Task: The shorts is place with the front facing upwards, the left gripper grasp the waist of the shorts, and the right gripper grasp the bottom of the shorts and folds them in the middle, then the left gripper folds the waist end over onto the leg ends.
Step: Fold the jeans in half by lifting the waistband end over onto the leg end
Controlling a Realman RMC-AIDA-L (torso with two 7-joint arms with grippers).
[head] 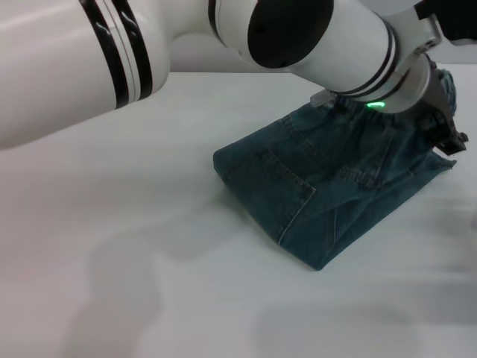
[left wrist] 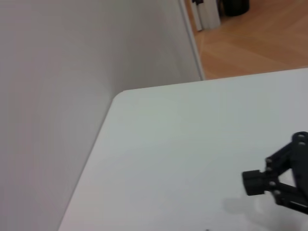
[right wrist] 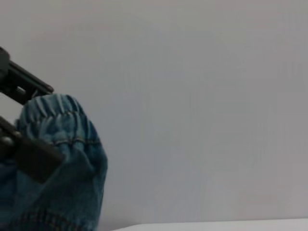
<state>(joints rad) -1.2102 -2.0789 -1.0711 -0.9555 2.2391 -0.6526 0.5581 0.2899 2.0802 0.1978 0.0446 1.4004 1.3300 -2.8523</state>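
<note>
From the left, the white right arm (head: 89, 67) sweeps across a pale table (head: 112, 246) toward the far right. At centre-right lie the shorts (head: 328, 186), already doubled along the middle into a dark denim wedge with a pocket seam on top, so we judge the first fold done. Further right, under the arm's green light, the gathered waist (head: 358, 115) lifts off the table. There the right gripper (head: 449, 140) sits at the raised edge. In the right wrist view we see black jaws pressed together on a puckered bunch of that waist, and we take them for the right gripper's. The second fold looks begun but unfinished, since the waist has yet to be laid onto the leg ends, which we cannot pick out for certain. The left gripper (left wrist: 276, 185) shows only in the left wrist view, above bare table and apart from the shorts. Its state we cannot tell.
</note>
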